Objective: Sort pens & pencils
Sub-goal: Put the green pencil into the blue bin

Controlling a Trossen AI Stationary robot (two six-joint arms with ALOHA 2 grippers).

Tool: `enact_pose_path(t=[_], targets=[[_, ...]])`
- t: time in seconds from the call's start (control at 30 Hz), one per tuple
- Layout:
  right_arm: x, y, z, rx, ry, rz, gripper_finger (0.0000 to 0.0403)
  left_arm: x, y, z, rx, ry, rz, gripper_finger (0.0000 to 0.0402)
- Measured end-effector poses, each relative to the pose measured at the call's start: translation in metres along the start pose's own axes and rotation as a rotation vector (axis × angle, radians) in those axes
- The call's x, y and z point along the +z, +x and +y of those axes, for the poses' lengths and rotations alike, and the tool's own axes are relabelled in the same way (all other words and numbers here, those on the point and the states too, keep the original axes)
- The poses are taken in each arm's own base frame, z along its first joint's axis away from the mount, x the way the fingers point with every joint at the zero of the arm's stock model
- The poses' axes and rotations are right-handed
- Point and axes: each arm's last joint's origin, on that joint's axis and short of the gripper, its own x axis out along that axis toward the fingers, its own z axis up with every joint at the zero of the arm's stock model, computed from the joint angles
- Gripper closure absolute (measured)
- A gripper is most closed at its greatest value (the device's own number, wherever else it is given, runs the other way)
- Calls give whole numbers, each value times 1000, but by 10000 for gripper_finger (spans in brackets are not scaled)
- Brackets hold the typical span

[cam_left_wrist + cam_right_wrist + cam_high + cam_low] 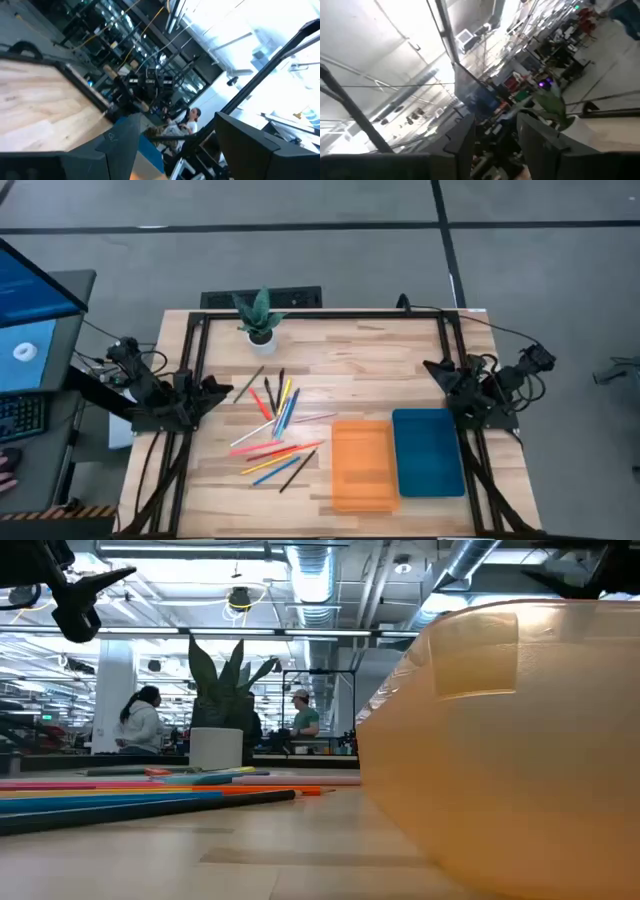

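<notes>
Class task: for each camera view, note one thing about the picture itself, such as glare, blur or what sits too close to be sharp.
High view: even light, pens & pencils crisp. Low view: orange tray looms close and soft, ceiling lights glare. Left wrist view: tilted, washed out by bright ceiling lights. Right wrist view: tilted, smeared, plant blurry.

A grey floor (330,205) crossed by dark seams is lying around the pale wooden surface (340,360). A glowing blue monitor (25,290) and a keyboard (20,418) are sitting at one side. Beyond the surface, ceiling ducts (310,575) and light strips are running overhead, bright light is pouring from the ceiling, and two people (140,720) are standing among workbenches.
</notes>
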Motion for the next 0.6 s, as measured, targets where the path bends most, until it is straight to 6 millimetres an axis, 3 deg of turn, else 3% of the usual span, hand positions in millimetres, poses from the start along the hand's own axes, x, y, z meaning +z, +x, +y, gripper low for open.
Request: enact_pose_path(t=[0.23,0.33,0.47,0.6], targets=[[22,3,14,93,-26,-30,234,3,0,-1,-4,2,-20,156],[41,5,23,128,-51,-69,234,17,0,-10,-56,-70,-81,156],[79,9,39,149,-162,-112,234,56,7,-42,-133,-12,-115,156],[114,18,57,18,-326,-32,234,87,32,-93,-94,223,-71,156]])
